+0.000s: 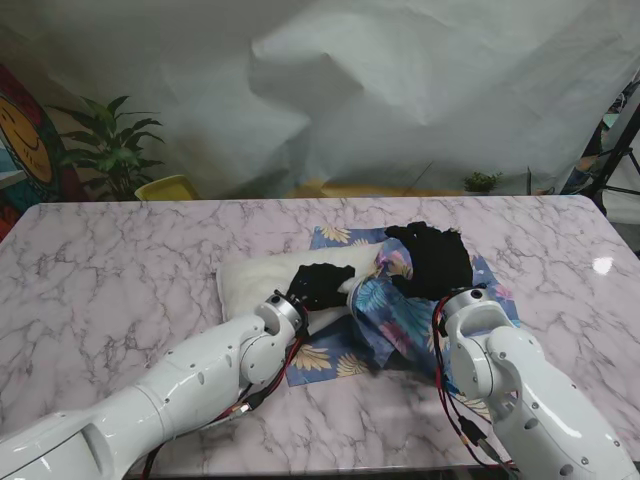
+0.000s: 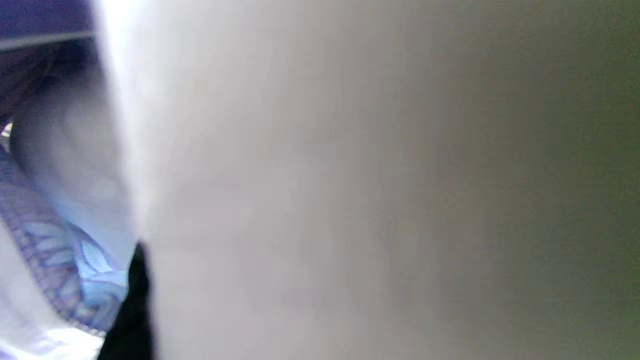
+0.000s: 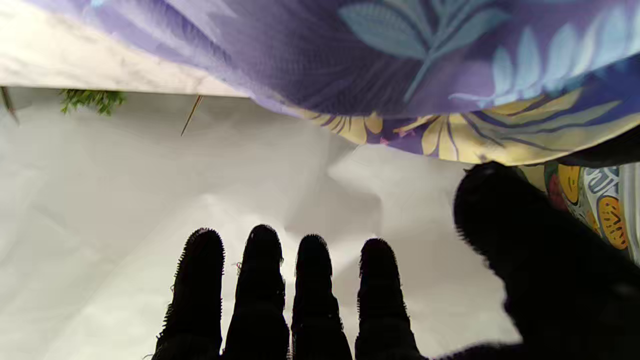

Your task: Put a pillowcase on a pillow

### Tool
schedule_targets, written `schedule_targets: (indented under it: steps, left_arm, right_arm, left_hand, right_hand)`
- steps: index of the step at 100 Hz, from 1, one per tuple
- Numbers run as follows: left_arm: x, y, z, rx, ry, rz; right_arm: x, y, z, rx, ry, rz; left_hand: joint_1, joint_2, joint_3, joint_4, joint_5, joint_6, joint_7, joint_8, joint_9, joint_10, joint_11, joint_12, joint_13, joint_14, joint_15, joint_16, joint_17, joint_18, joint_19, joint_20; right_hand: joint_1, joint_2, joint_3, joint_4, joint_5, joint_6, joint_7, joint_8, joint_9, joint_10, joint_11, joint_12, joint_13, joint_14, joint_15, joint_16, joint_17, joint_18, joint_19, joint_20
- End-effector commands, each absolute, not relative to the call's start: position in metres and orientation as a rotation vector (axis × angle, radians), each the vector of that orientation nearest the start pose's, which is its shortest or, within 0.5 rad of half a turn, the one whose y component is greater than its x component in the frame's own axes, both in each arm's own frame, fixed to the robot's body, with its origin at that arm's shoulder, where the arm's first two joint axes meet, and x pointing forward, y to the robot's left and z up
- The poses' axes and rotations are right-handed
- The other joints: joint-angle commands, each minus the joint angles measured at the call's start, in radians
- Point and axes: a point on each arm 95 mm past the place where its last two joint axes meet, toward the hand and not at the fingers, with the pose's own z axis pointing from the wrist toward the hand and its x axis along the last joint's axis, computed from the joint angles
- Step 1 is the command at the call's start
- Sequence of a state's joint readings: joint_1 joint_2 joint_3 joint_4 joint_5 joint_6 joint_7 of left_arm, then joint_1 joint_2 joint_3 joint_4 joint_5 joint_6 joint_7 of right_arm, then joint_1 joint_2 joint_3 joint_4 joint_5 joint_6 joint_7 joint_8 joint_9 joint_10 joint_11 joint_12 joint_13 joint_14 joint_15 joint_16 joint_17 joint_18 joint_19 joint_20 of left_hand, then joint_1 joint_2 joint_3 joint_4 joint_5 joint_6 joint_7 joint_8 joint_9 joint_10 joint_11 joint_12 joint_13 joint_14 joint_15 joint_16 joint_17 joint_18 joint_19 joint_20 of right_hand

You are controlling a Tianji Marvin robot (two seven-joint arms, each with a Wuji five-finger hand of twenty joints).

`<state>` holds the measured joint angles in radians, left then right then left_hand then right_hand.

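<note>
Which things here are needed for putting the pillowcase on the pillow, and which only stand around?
Needed:
pillow
pillowcase
left hand, on the pillow
right hand, on the pillowcase

Standing around:
potted plant
yellow chair
white backdrop sheet
small plant

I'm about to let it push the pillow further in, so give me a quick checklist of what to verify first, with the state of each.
1. Left hand on the pillow: ok, it rests on the end nearest the pillowcase.
2. Left hand's grip firm: cannot tell; its wrist view is a blur of white.
3. Right hand holding the pillowcase: not ok; its fingers stretch straight out with no cloth between them.
4. Pillowcase mouth open toward the pillow: ok, the cloth is around the pillow's end.
5. Pillow end inside the pillowcase: ok, it sits inside the mouth, just right of the left hand.
6. Pillow on the table, away from its edges: ok.
</note>
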<state>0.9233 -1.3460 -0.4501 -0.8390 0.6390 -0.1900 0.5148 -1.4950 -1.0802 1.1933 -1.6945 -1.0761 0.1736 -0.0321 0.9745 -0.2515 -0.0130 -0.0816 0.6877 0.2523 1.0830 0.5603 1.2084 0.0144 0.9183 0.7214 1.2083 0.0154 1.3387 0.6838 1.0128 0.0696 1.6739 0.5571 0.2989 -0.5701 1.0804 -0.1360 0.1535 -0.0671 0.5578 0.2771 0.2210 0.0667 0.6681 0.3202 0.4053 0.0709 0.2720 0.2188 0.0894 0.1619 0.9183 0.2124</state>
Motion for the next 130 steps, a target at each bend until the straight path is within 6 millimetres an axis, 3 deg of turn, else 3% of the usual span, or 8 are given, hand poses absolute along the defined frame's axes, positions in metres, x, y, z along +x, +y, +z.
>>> schedule_targets:
  steps: [1,35,53,56,59,74,119,130]
  left_arm:
    - [0.486,-0.154,-0.367,-0.975,1.59,-1.896]
    - [0.485,-0.152,-0.364,-0.82,1.561,-1.937]
    - [0.485,-0.15,-0.365,-0.797,1.555,-1.948]
    - [0.485,-0.15,-0.365,-0.794,1.556,-1.95]
    - [0.485,-0.15,-0.366,-0.792,1.558,-1.951]
    - [0.484,-0.152,-0.367,-0.781,1.565,-1.964]
    - [0.477,-0.17,-0.365,-0.757,1.519,-2.079]
    - [0.475,-0.166,-0.362,-0.8,1.59,-2.055]
  right_arm:
    - [0.433,-0.002,-0.265,1.097,1.342,1.404]
    - [0.466,0.012,-0.28,1.167,1.599,1.389]
    - [0.477,0.016,-0.292,1.197,1.58,1.409]
    - [0.479,0.017,-0.294,1.198,1.545,1.428]
    - [0.481,0.018,-0.296,1.212,1.503,1.456]
    - [0.488,0.026,-0.298,1.264,1.321,1.595]
    - [0.492,0.067,-0.282,1.272,1.111,1.845]
    - [0.497,0.061,-0.29,1.308,1.124,1.815]
  left_hand:
    - [0.02,0.101,0.131,0.034,0.055,0.047,0.034,-0.006,0.161,-0.138,0.132,-0.013,0.068,-0.194,0.187,0.014,0.062,-0.115,0.168,0.018]
    - [0.019,0.087,0.138,0.028,0.032,0.02,0.046,-0.03,0.145,-0.124,0.099,-0.006,0.067,-0.17,0.153,0.013,0.057,-0.092,0.135,0.002]
    - [0.016,0.085,0.139,0.027,0.031,0.019,0.051,-0.035,0.144,-0.123,0.096,-0.002,0.068,-0.168,0.149,0.016,0.057,-0.09,0.132,0.001]
    - [0.017,0.086,0.14,0.027,0.031,0.018,0.051,-0.036,0.144,-0.123,0.095,-0.002,0.068,-0.168,0.149,0.016,0.057,-0.089,0.132,0.001]
    - [0.016,0.085,0.14,0.027,0.031,0.018,0.052,-0.037,0.144,-0.123,0.095,-0.002,0.068,-0.168,0.149,0.016,0.057,-0.089,0.132,0.001]
    - [0.015,0.084,0.141,0.027,0.029,0.016,0.054,-0.039,0.143,-0.122,0.094,0.0,0.068,-0.165,0.146,0.018,0.056,-0.087,0.128,-0.001]
    - [0.005,0.092,0.14,0.024,0.011,-0.007,0.054,-0.055,0.115,-0.117,0.08,0.005,0.066,-0.141,0.104,0.019,0.05,-0.061,0.083,-0.019]
    - [0.022,0.148,0.012,0.046,-0.108,-0.05,-0.027,-0.05,-0.064,-0.065,-0.003,0.02,-0.059,-0.065,-0.098,0.119,-0.142,-0.022,-0.057,0.024]
  right_hand:
    - [0.035,-0.043,0.063,-0.021,0.013,-0.059,0.079,-0.03,0.034,-0.025,0.028,0.014,0.051,-0.022,0.034,0.015,0.019,-0.005,0.018,0.022]
    - [0.135,-0.091,0.128,-0.014,0.097,-0.216,0.174,-0.022,0.087,-0.003,0.112,0.057,0.189,-0.08,0.124,0.062,0.096,0.023,0.042,0.039]
    - [0.222,-0.149,0.174,-0.006,0.415,-0.405,0.309,0.06,0.346,-0.102,0.217,0.148,0.444,-0.175,0.378,0.229,0.248,0.043,0.15,0.101]
    - [0.253,-0.19,0.157,-0.124,0.532,-0.458,0.421,-0.068,0.465,-0.133,0.219,0.186,0.538,-0.186,0.431,0.301,0.296,0.04,0.174,0.131]
    - [0.269,-0.215,0.131,-0.166,0.634,-0.49,0.544,-0.155,0.573,-0.154,0.231,0.214,0.612,-0.188,0.498,0.35,0.342,0.044,0.203,0.151]
    - [0.322,-0.208,0.122,-0.154,0.786,-0.339,0.608,-0.196,0.797,-0.114,0.247,0.25,0.823,-0.179,0.612,0.407,0.539,0.07,0.296,0.176]
    - [0.337,-0.184,0.133,-0.156,0.779,-0.29,0.604,-0.145,0.84,-0.062,0.236,0.265,0.913,-0.187,0.599,0.455,0.682,0.037,0.312,0.138]
    - [0.34,-0.181,0.133,-0.155,0.777,-0.287,0.604,-0.139,0.839,-0.06,0.237,0.266,0.914,-0.184,0.598,0.457,0.685,0.037,0.311,0.134]
